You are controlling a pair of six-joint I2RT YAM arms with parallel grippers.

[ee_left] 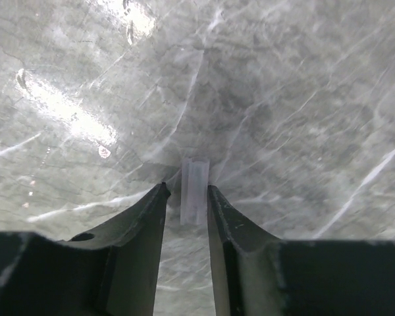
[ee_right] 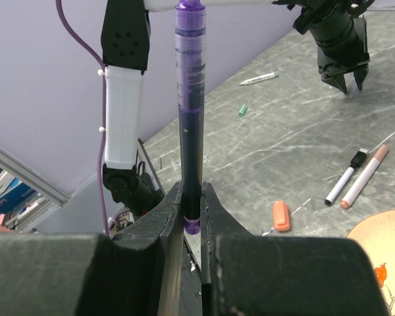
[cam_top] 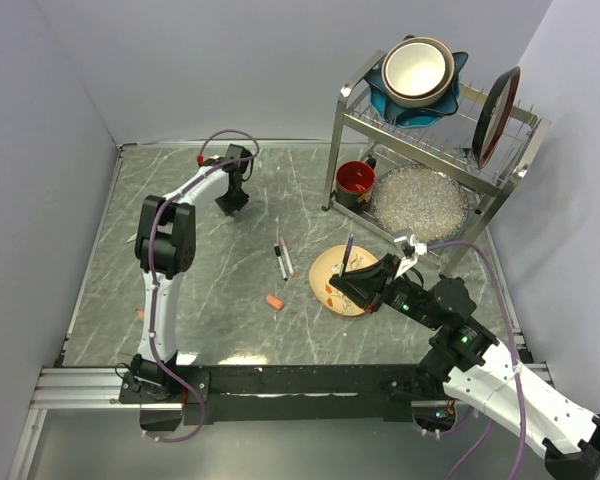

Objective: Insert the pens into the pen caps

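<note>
Right hand (ee_right: 191,192), over the plate (cam_top: 325,268), clamps the purple pen (ee_right: 189,99) upright, long axis vertical. Well left of the plate, the left hand (ee_left: 187,188) stands narrow astride a clear pen cap (ee_left: 195,191) on the tabletop (ee_left: 283,99), with a gap on one side.

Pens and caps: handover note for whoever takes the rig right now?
Hands: left hand open, fingers either side of a clear cap on the table, far side. The right hand is shut on a purple pen, held upright.
Loose on the table: black-tipped pen and pink-tipped pen side by side, orange cap near the plate, green pen and green cap farther back.
Done: no pen seen in any loose cap.
Left: grip the clear cap, likely join it to the purple pen, then the rest.
</note>
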